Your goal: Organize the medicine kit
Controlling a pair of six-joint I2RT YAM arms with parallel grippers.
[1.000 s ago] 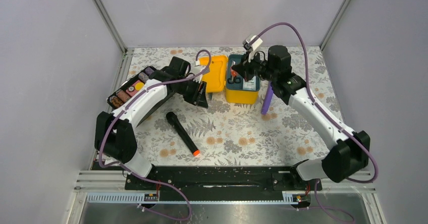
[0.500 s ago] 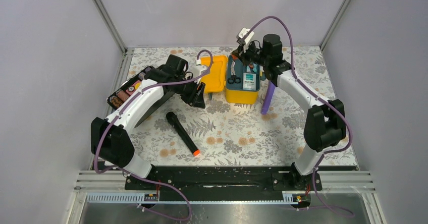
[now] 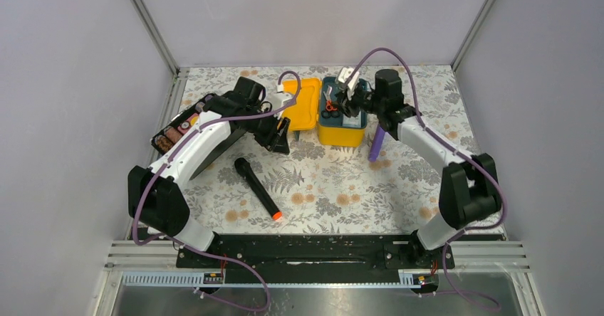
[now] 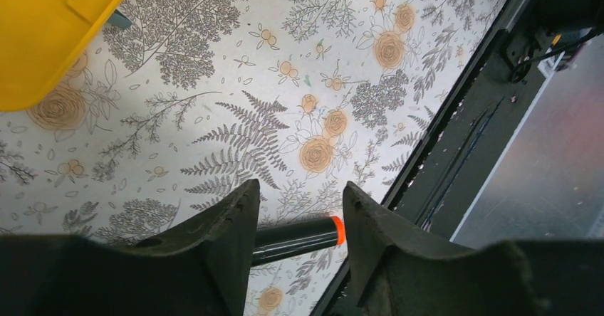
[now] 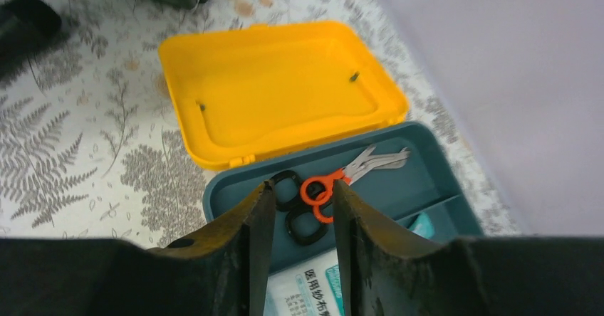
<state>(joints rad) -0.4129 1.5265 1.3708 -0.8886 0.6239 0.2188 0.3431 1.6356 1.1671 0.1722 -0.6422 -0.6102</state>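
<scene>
Your medicine kit [image 3: 340, 132] at the desk's [image 3: 342, 188] far middle, lid [image 3: 305, 106] open to its left, 2 scissors [image 5: 322, 188] in the teal tray [image 5: 427, 181], right jaws apart and empty just above them, left jaws apart beside the lid, black orange-tipped microphone [image 3: 258, 189] nearby.

Tabletop [image 3: 342, 188] layout: kit at the far middle, everything else around it.

The medicine kit [image 3: 342, 135] sits at the far middle of the tabletop, its lid [image 3: 305, 106] swung flat to the left and touching the tabletop. Inside its insert tray, scissors [image 5: 356, 168] lie along the lid side and a printed packet [image 5: 303, 291] lies to their right. The tray of rolls [image 3: 165, 139] sits at the far left, well apart from the kit. A long rod [image 3: 258, 189] lies slantwise before the lid, nearer the arm bases. A slim bar [image 3: 375, 145] lies just right of the kit's near corner. The left tool [image 3: 281, 134] is just before the lid; the right tool [image 3: 347, 102] is over the kit's insert tray.
</scene>
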